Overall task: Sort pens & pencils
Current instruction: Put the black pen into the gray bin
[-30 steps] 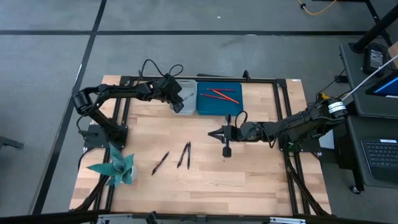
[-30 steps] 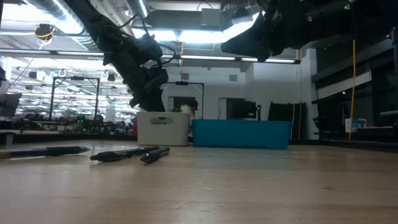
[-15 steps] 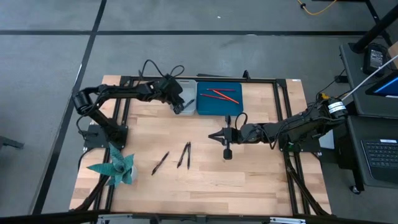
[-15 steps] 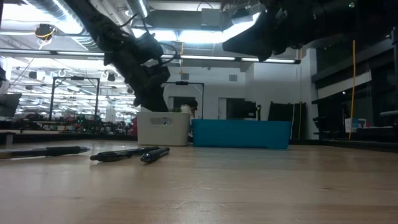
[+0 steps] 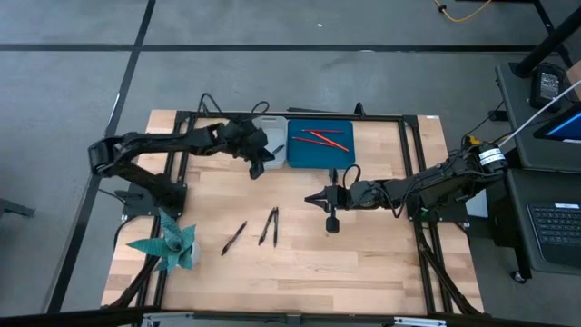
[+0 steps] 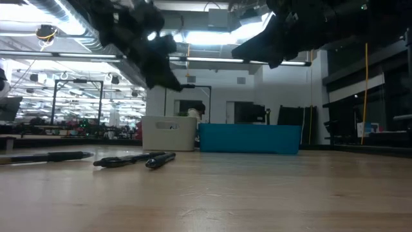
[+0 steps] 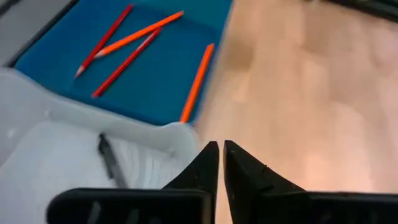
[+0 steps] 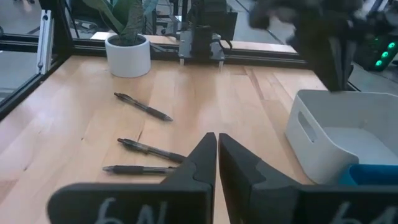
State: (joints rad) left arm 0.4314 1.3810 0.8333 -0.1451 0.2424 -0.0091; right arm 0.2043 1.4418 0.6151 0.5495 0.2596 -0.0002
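Just beside the white bin [image 7: 56, 143] holding one pen [image 7: 109, 158], the left gripper [image 7: 221, 163] hangs closed and empty; right gripper [image 8: 216, 155] likewise closed, empty.

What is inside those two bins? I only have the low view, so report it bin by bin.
Observer: The blue tray holds four red-orange pencils, lying flat.
Operator: Now the white one.
Observer: The white bin holds one dark pen.
Operator: Give me the left arm's grip.
Observer: The left end effector is shut and empty, above the white bin's rim.
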